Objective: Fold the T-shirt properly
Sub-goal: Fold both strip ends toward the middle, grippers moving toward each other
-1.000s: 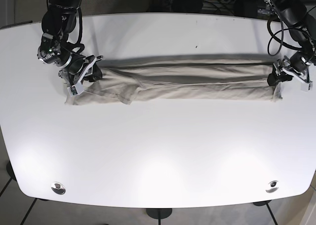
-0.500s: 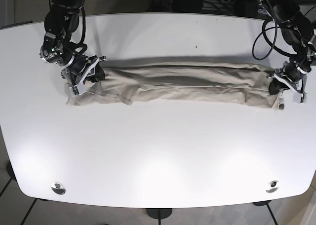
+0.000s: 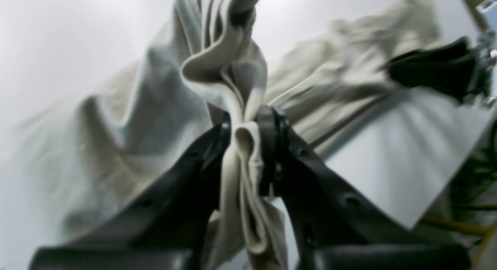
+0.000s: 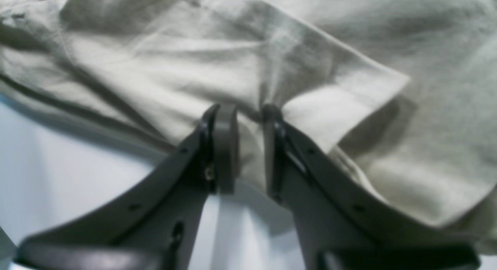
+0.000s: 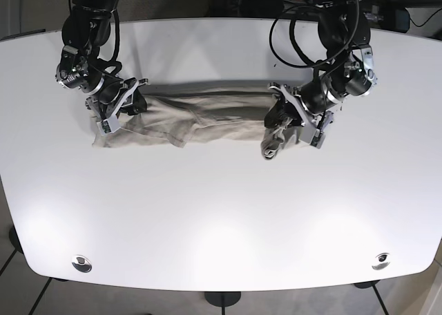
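Fingers of our left gripper are clamped on a bunched fold of the T-shirt, lifted mid-table. Our right gripper pinches the shirt's opposite end, jaws narrow with cloth between. Shirt lies as a long band between both grippers.

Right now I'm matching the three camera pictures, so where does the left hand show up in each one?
Base view: the left hand is right of centre, shut on the raised end of the T-shirt.
Left wrist view: the left hand is at bottom centre, pinching a bunched fold of the T-shirt.
Right wrist view: not in it.
Shared landmark: the T-shirt on the white table.
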